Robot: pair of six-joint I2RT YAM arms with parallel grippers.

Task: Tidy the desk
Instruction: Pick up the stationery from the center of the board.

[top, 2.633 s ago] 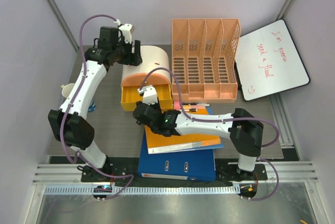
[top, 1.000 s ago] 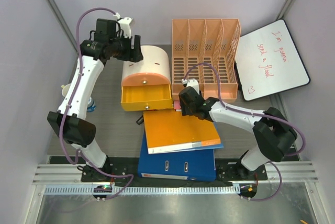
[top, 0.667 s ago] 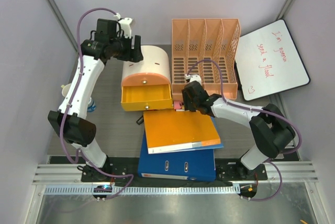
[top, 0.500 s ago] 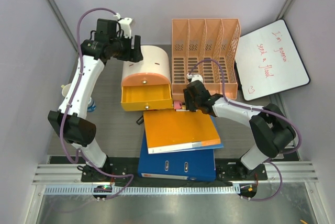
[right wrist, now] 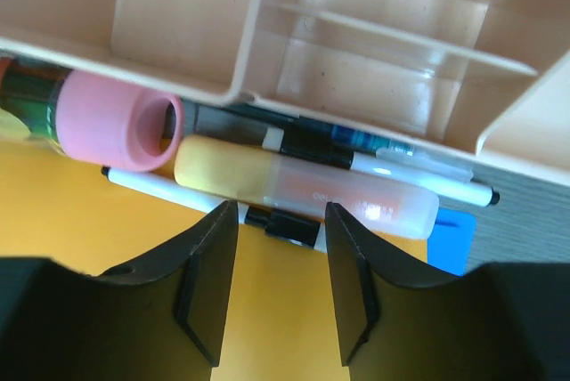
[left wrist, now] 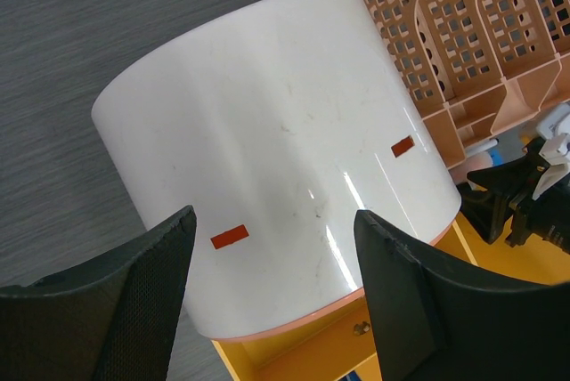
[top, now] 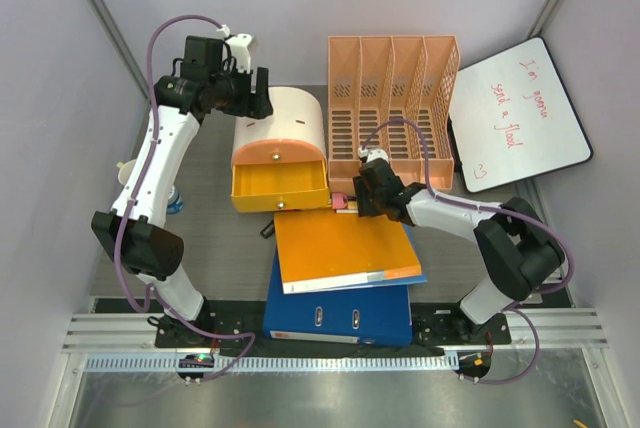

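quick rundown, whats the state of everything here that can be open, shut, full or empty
yellow drawer: pulled open, nothing visible inside
orange folder: closed, flat on the blue binder
blue binder: closed, flat on the desk
file rack: slots empty
whiteboard: written on in red
left tool: open, empty, over the drawer unit
right tool: open, just above a white pen

Note for you: the desk (left wrist: 107, 34) reads as matt, dark grey wood grain. The drawer box (left wrist: 267, 149) shell is glossy white plastic, faintly scuffed. File rack (top: 392, 113): peach plastic, smooth, low sheen. The highlighter (right wrist: 303, 190) body is translucent, frosted plastic. The folder (top: 345, 248) cover looks smooth and matt.
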